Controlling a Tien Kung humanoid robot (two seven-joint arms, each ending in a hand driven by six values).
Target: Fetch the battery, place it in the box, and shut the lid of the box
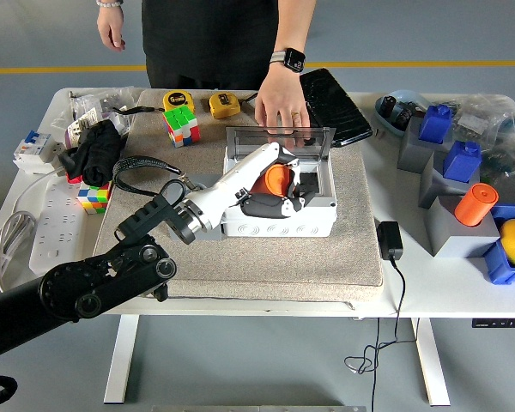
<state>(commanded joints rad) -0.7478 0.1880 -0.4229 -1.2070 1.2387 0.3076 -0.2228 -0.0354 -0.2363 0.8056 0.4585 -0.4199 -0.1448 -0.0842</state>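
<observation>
Fingers of my left hand are wrapped around the orange battery, and I've got it right over the open grey box at the centre of the frame. That's the relation that counts: the battery sits directly above the box's cavity, so the way out of my hand is straight down, not sideways. Its long axis looks tilted, upper end leaning toward the right of the frame, though my fingers hide much of it and I can't be sure. I can't tell whether it already touches the box floor.

Just beyond my hand, the clear lid stands upright along the box's far edge. A person's hand rests on top of that lid, at upper centre, apparently steadying it.

My forearm runs back toward the lower left, crossing the beige mat under the box. My right arm isn't showing, so the left is the only one in play. I judge the lid would fold down toward me afterwards, so my hand has to clear out first.
</observation>
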